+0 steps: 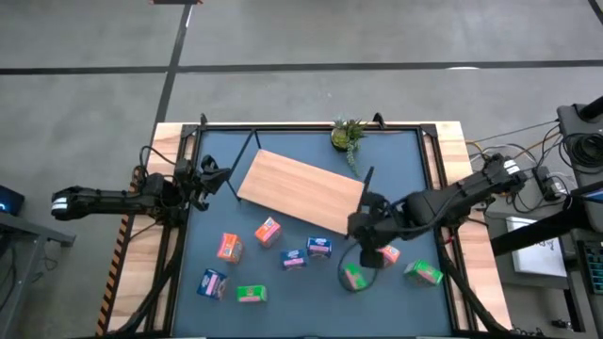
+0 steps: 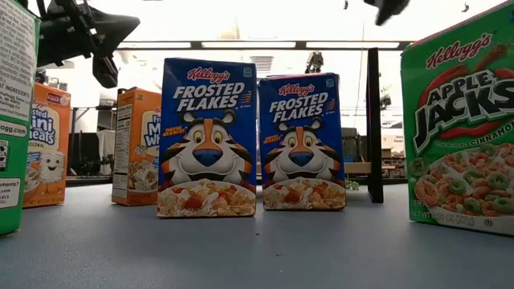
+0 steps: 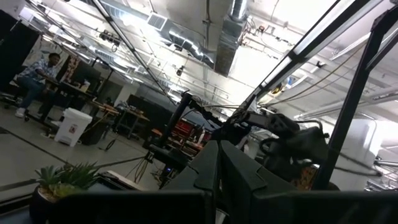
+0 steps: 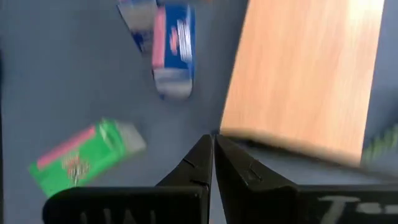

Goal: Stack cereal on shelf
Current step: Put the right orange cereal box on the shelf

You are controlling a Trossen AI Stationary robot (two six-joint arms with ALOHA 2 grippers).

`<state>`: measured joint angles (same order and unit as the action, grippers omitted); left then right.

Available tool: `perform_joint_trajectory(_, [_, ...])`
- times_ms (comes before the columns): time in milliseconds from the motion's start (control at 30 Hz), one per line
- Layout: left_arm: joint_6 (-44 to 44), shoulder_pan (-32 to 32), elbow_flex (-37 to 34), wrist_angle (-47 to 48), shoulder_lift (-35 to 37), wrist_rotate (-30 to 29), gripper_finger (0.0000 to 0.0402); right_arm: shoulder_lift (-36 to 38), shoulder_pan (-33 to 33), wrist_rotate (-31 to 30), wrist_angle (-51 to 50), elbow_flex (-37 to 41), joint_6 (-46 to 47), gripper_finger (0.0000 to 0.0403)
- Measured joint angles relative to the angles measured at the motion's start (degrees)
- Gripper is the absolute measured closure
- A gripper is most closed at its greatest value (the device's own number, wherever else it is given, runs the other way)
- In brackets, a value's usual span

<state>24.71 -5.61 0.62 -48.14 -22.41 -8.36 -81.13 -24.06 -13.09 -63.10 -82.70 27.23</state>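
Overhead arrangement at the start of a pick. The right gripper (image 1: 363, 226) hangs high over the near-right part of the table, just off the near-right corner of the shelf (image 1: 300, 190). Its wrist view shows the two dark fingers pressed tip to tip with nothing between them.

The closest cereal lies on the near side of that gripper: a green box (image 1: 354, 276) just beyond the fingertips, an orange-red box (image 1: 388, 253) partly under the arm, and a second green box (image 1: 424, 273) farther right. The first green box stands upright with its wide face oblique to the table edge (the wrist view shows the same slant), so the wrist probably has to rotate, and the fingers must part, before any grasp.

Two blue-purple boxes (image 1: 318, 248) stand upright mid-table; the remaining boxes sit to the near left. The left gripper (image 1: 209, 177) waits at the far-left edge, well apart from every box, its fingers closed and empty.

Materials: the boxes are thin printed cardboard, light, flat-faced and sharp-cornered. The shelf is smooth pale wood on thin black metal legs, set askew on the matte blue tabletop (image 1: 283, 292). No box is on the shelf yet.
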Motion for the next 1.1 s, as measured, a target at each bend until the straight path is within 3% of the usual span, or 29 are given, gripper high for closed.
perform_joint_trajectory(300, [0.0,0.0,0.0,0.04,-0.09,0.0,0.0402,2.31,-6.86,-3.5,-2.23,4.58,14.68,0.0392])
perform_joint_trajectory(433, [-0.24,0.0,0.0,0.04,-0.11,0.02,0.0402,2.92,-8.7,-4.57,-2.17,7.69,22.0,0.037])
perform_joint_trajectory(867, [-0.42,0.0,0.0,0.26,-0.34,0.0,0.0402,3.18,-13.1,-4.94,-4.01,11.84,31.22,0.0189])
perform_joint_trajectory(1100, [-0.44,-0.01,0.0,0.7,-0.4,0.0,0.0402,3.18,-15.91,-4.95,-4.54,12.89,36.96,0.012])
